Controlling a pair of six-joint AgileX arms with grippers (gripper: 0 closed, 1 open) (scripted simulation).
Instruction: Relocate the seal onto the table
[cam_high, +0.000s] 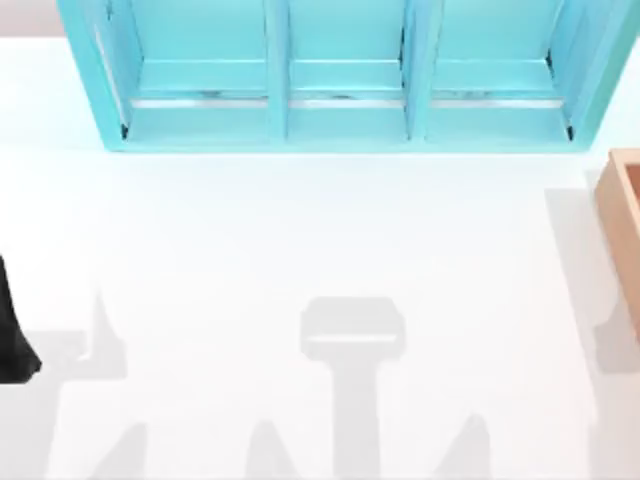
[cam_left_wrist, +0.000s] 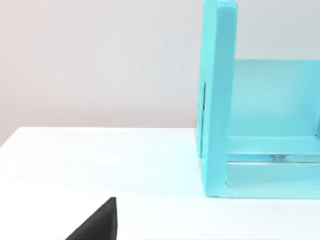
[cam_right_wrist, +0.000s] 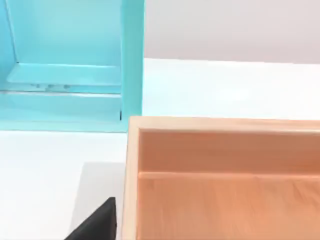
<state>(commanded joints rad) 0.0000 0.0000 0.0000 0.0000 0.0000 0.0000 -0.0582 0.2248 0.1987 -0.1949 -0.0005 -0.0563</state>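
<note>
The seal is out of view. The white table (cam_high: 300, 230) spreads wide and flat in the top view. At the top view's left edge, low over the table, stands a black part of my left arm (cam_high: 12, 335). A black corner of my left gripper (cam_left_wrist: 97, 225) shows in the left wrist view, over the table (cam_left_wrist: 100, 165) and short of the shelf's end. A black corner of my right gripper (cam_right_wrist: 97, 225) shows in the right wrist view, just beside the tan wooden box's near wall.
A turquoise shelf unit (cam_high: 340, 80) with three bays stands along the table's far edge, its end panels (cam_left_wrist: 220, 100) (cam_right_wrist: 131, 60) upright. A tan wooden box (cam_high: 622, 215) sits at the right edge; its visible inside (cam_right_wrist: 225, 200) is bare wood.
</note>
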